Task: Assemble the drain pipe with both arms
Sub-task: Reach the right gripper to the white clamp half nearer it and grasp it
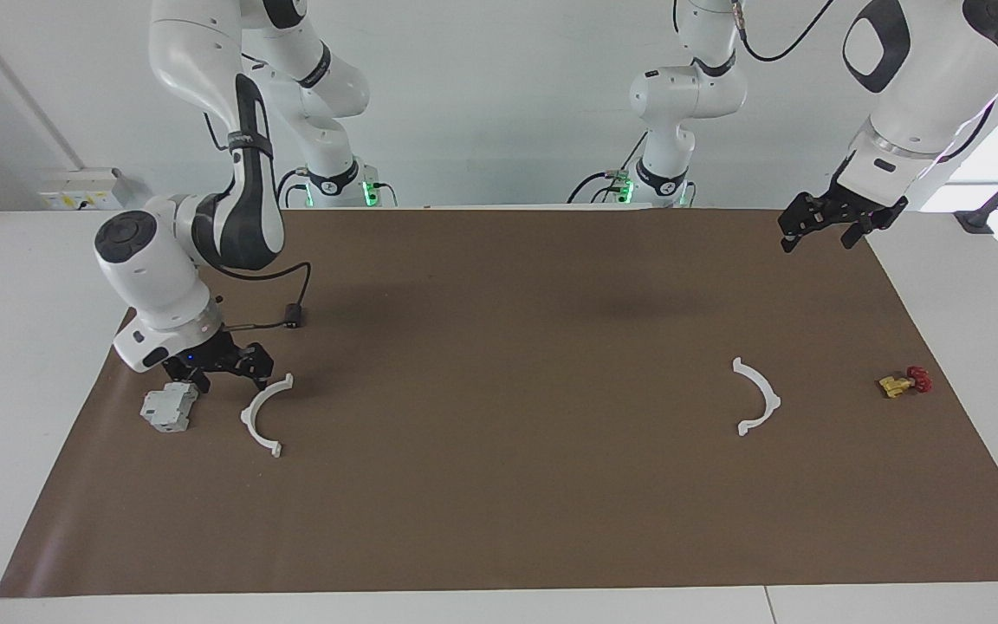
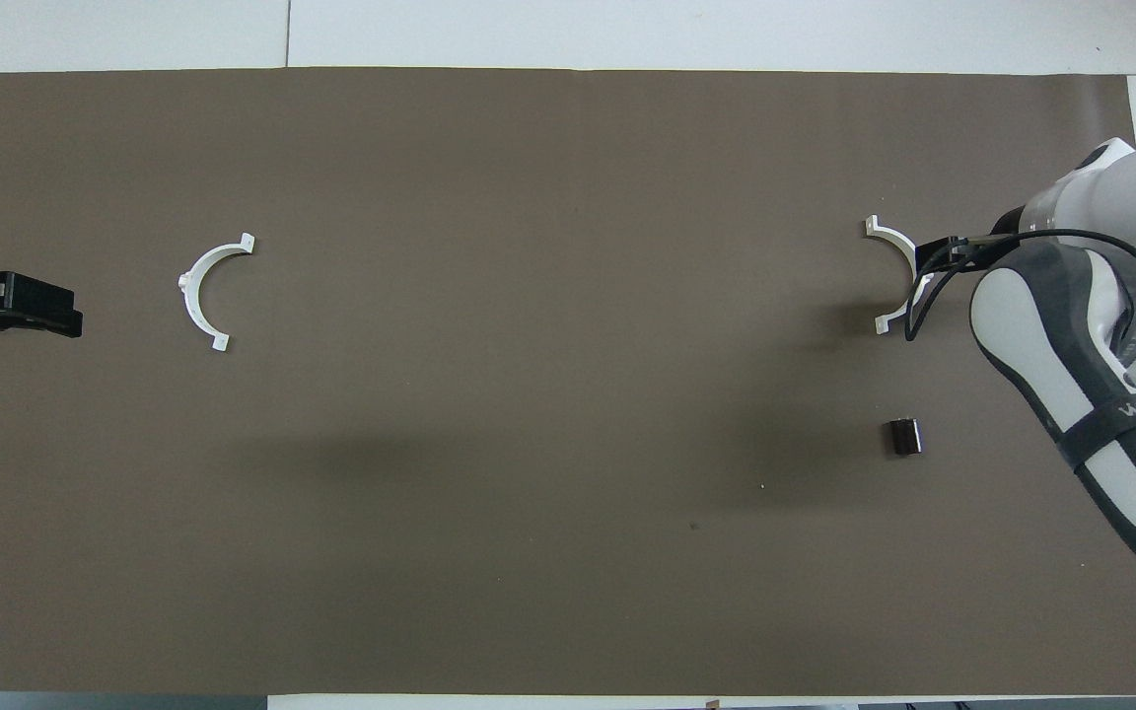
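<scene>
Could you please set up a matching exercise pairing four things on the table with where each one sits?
Things:
1. grey block
2. yellow-and-red part
3. right tool
4. left tool

Places:
A. up over the mat's edge at the left arm's end
B. on the mat at the left arm's end
C. low, between the grey block and a half-ring
D. on the mat at the right arm's end

Pairs: 1-D, 2-B, 3-C, 4-A
</scene>
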`<state>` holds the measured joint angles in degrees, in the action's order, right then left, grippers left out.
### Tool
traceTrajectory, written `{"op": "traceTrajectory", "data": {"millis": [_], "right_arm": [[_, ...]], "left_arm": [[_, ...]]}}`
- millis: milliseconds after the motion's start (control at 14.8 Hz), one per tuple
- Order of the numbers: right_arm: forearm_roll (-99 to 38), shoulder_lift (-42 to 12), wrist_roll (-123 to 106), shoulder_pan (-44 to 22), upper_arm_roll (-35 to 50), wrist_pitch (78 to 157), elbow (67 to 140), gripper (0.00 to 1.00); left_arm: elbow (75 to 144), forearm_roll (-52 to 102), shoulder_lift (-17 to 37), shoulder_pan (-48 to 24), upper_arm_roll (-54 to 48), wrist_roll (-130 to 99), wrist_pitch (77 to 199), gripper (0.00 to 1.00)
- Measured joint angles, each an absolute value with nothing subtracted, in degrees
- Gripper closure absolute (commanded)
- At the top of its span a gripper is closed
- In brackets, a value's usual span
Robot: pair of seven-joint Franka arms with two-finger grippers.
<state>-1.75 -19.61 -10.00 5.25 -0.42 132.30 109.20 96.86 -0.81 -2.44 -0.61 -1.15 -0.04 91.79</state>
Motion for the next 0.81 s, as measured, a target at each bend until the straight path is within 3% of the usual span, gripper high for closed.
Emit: {"op": "traceTrajectory", "data": {"millis": [472, 810], "right_arm": [[-3.02, -23.22, -13.81, 5.56, -0.33, 136.67, 109.2, 0.38], [-3.02, -23.39, -14.2, 5.59, -0.31, 137.37, 109.2, 0.66]], "left_arm": [[96.91, -0.81, -2.5, -0.61, -1.15, -0.04, 91.79, 0.0], [96.91, -0.8, -2.55, -0.62, -1.2, -0.04, 91.83, 0.0]]}}
